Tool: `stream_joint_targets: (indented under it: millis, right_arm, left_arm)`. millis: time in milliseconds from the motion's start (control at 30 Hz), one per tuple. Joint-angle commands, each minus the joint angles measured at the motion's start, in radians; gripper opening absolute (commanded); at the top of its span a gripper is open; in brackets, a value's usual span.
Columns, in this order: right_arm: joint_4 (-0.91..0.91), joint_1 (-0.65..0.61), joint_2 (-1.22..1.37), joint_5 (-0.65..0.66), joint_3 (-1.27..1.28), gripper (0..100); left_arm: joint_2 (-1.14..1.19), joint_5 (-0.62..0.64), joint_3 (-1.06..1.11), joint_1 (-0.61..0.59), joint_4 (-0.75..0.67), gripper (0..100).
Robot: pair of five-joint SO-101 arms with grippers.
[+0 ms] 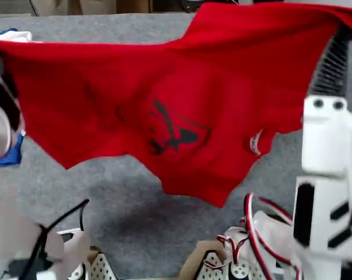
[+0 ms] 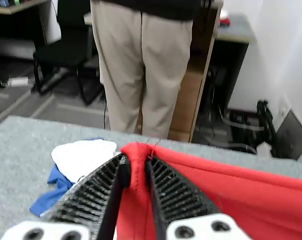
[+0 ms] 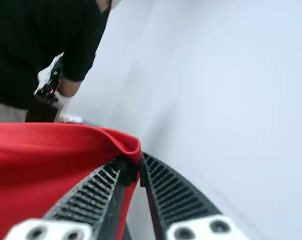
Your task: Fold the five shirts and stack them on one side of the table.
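Red shirt [image 1: 164, 99] hangs stretched between left tool [image 2: 137, 164] and right tool [image 3: 133, 167], each clenched on its edge, held above the worktop [image 1: 123, 224], probably to spread flat for folding.

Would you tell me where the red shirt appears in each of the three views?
High view: red shirt spread across the upper frame, held above the table.
Left wrist view: corner pinched in the left gripper, near a white and blue garment.
Right wrist view: edge pinched in the right gripper.
Shared landmark: the shirt's taut top edge.
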Motion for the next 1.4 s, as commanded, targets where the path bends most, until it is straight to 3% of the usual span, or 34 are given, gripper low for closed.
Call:
stream_joint_targets:
  millis: [0,433,633,767,933,1167,1367]
  right_arm:
    - [-0.044,0.025,-0.033,-0.006,-0.012,0.4]
    - [-0.186,0.027,-0.048,0.0,0.082,0.4]
    - [-0.222,0.027,0.002,-0.006,0.222,0.4]
    - [-0.245,0.021,0.059,-0.006,0.3,0.4]
    - [-0.245,-0.027,0.179,-0.006,0.392,0.4]
    - [-0.287,-0.045,0.387,-0.006,0.404,0.4]
    - [-0.186,-0.131,0.496,-0.008,0.412,0.4]
  left_arm:
    - [-0.074,0.0,0.071,-0.011,0.011,2]
    - [-0.228,-0.006,0.302,-0.009,0.005,2]
    - [-0.185,0.0,0.499,-0.009,-0.133,2]
    - [-0.18,0.0,0.71,-0.009,-0.288,2]
    - [-0.179,0.0,1.079,0.054,-0.588,2]
    - [-0.16,-0.002,1.547,0.106,-1.165,2]
    - [-0.101,-0.005,1.594,0.107,-1.226,2]
